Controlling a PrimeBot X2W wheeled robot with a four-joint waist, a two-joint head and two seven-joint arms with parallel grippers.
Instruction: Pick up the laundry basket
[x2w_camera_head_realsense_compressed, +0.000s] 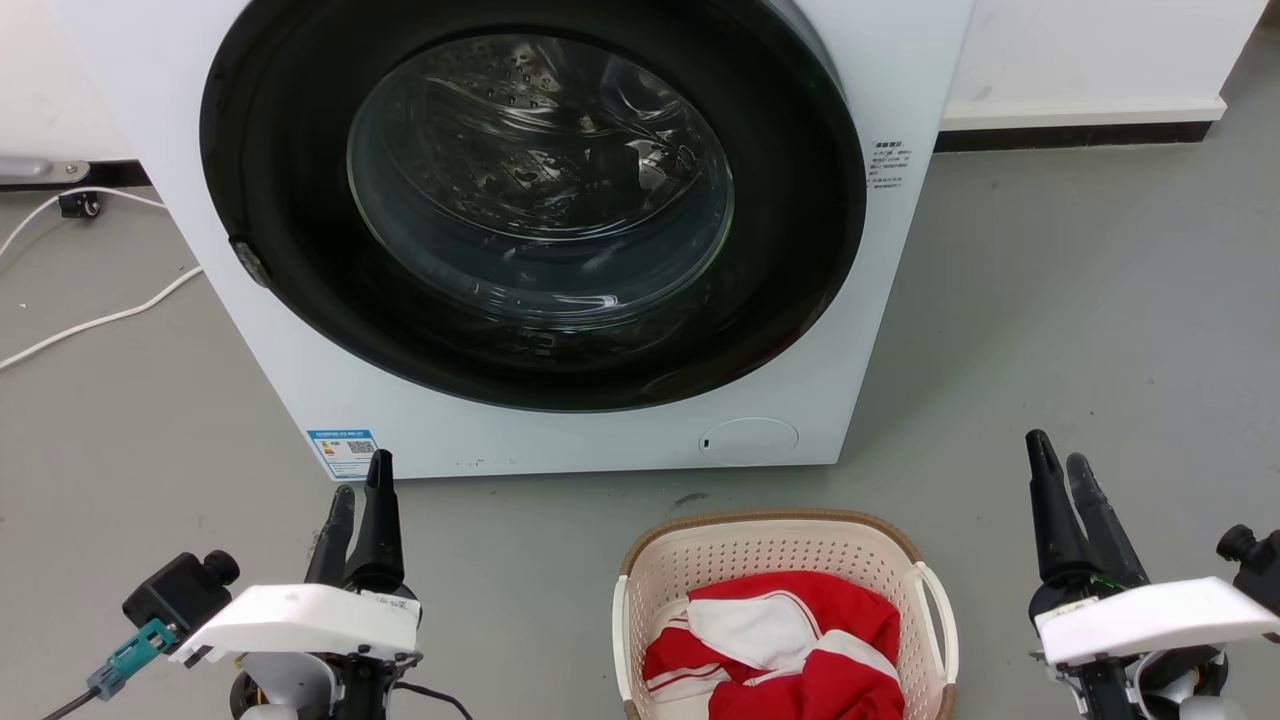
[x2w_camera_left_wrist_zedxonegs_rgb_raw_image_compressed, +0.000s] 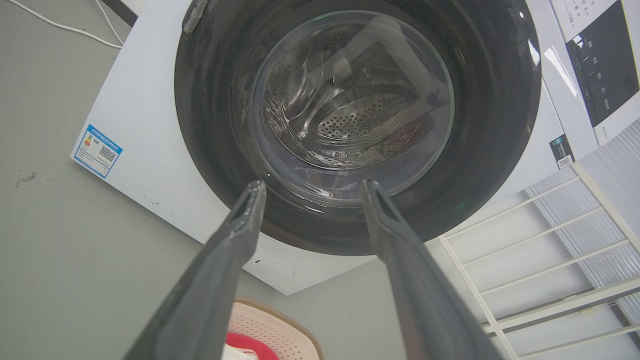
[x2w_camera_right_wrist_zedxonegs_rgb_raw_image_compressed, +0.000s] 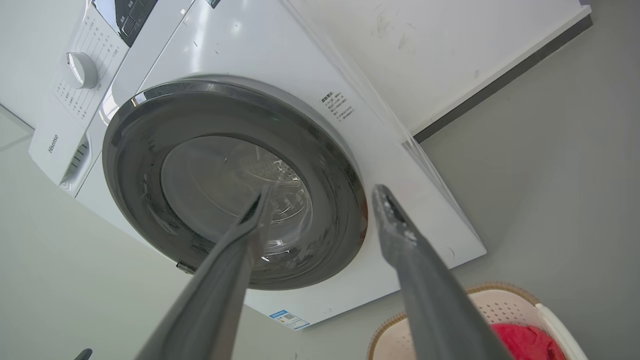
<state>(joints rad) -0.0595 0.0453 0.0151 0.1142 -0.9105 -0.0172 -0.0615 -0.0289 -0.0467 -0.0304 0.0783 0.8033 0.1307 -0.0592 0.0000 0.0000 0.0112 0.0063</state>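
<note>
Cream perforated plastic laundry basket (x2w_camera_head_realsense_compressed: 768, 556) with brown woven-look rim, holding red-and-white cloth (x2w_camera_head_realsense_compressed: 800, 645), stands on the grey floor (x2w_camera_head_realsense_compressed: 1060, 320) before the white washing machine (x2w_camera_head_realsense_compressed: 590, 440). The left gripper (x2w_camera_head_realsense_compressed: 362, 478) and right gripper (x2w_camera_head_realsense_compressed: 1058, 450) flank it without contact, jaws parted and empty; grasp and lift apparently remain.

Head camera looks down; low wrist cameras look forward; all share white front-loading washing machine (x2w_camera_head_realsense_compressed: 290, 380), cream perforated laundry basket (x2w_camera_head_realsense_compressed: 780, 560).

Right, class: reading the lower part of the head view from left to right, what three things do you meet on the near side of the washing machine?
left gripper → laundry basket → right gripper
</note>
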